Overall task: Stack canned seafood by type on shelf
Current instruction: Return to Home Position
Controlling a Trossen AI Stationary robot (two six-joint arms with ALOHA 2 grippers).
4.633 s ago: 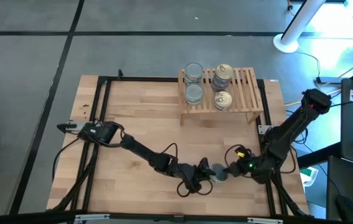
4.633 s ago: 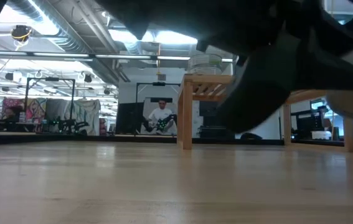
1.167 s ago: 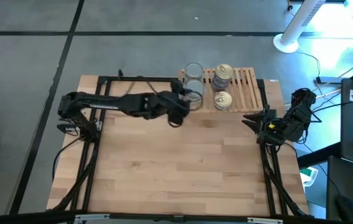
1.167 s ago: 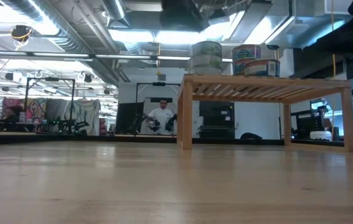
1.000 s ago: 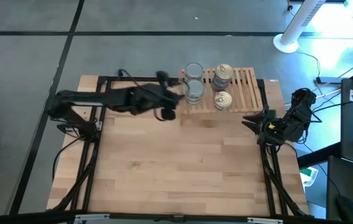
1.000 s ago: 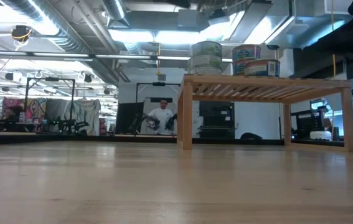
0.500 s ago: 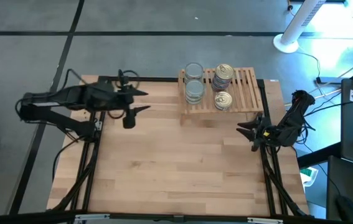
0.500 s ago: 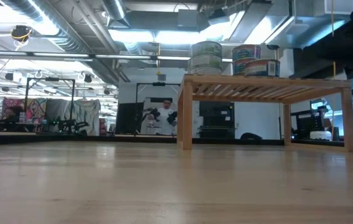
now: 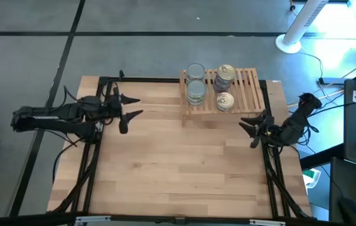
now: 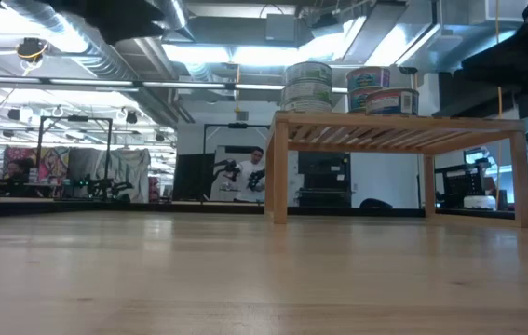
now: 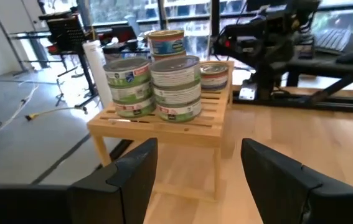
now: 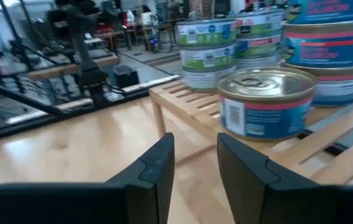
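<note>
"Light wood slats carry every can I can find; the shelf [image 9: 251,83] sits at about one o'clock on the counter [image 9: 178,169], with two silver-topped stacks [image 9: 195,91] on its nine o'clock half and the gold-topped cans [image 9: 225,74] nearer its middle."

"Sorted by kind?"

"As far as the labels show, yes; in the left wrist view the green-labelled stacks [image 11: 126,87] stand close together with blue labels behind them; one gold-topped can [image 12: 266,102] sits alone on the slats, just beside the blue stack [image 12: 329,50]; whether it is the same kind I cannot tell."

"And the arms?"

"The left claw [image 9: 137,107] hangs over the counter's ten o'clock edge, fingers spread wide, holding nothing; the right claw [image 9: 248,132] is at three o'clock, near the shelf's five o'clock corner, fingers parted more narrowly, also empty."

"So what remains?"

"I judge the stacking done, since I see no can off the shelf; only parking both arms is left, unless that lone can belongs on a stack."
</note>
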